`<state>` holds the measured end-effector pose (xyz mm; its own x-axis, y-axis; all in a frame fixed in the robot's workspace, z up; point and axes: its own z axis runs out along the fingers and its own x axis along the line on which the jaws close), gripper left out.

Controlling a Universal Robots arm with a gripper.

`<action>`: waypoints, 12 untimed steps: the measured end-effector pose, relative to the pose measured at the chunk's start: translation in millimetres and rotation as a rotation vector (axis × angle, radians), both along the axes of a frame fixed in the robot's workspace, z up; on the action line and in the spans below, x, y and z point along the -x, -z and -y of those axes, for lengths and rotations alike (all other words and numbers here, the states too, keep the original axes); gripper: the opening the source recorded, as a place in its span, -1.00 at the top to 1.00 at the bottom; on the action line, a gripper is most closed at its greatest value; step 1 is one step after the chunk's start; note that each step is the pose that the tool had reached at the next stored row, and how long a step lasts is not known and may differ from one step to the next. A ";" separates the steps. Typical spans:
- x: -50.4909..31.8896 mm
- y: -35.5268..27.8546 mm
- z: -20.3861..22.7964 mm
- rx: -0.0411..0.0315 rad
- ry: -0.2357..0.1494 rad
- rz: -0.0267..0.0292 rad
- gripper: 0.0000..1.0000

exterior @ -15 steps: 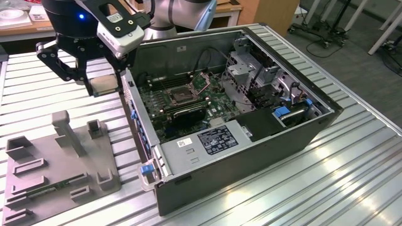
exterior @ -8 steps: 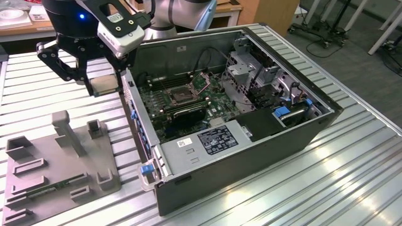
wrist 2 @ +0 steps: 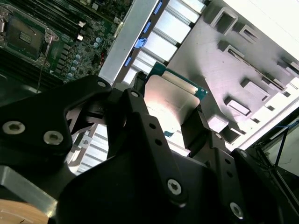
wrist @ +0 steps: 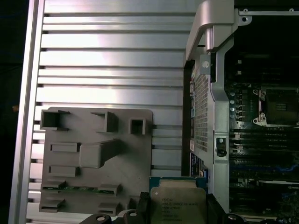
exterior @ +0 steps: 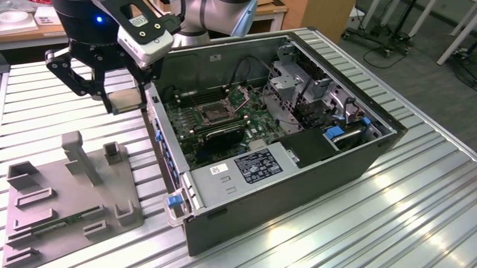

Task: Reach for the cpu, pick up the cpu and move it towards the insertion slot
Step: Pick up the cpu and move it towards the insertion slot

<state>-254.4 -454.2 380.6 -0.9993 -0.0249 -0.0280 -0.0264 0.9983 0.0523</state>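
The count comes to one cpu (exterior: 127,101), one gripper (exterior: 122,96), one insertion slot (exterior: 214,114) and one open computer case (exterior: 335,178). There is one grey fixture plate (exterior: 75,192), and it carries one green memory stick (exterior: 66,221).

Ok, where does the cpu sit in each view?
Exterior view: the cpu, in the gripper, at the exterior view's left of the computer case.
First wrist view: the cpu, gripped, beside the computer case.
Second wrist view: the cpu, gripped, near the grey fixture.
Shared landmark: the insertion slot.
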 end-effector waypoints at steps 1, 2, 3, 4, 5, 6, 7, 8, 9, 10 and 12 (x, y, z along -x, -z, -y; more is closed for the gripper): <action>-0.7 0.0 0.0 0.0000 0.000 -0.0001 -0.09; -1.6 0.0 0.0 0.0001 0.001 0.0000 -0.09; -2.5 0.0 0.0 0.0000 0.001 0.0000 -0.09; -4.2 0.0 0.0 0.0000 0.002 -0.0001 -0.09; -5.5 0.0 0.0 0.0000 0.002 -0.0001 -0.09; -6.7 0.0 0.0 0.0001 0.002 -0.0001 -0.09; -8.0 0.0 0.0 0.0000 0.003 0.0000 -0.09; -9.0 0.0 0.0 0.0001 0.003 -0.0001 -0.09; -10.1 0.0 0.0 0.0000 0.003 -0.0001 -0.09; -11.3 0.0 0.0 0.0000 0.003 -0.0001 -0.09; -12.5 0.0 0.0 0.0000 0.004 -0.0001 -0.09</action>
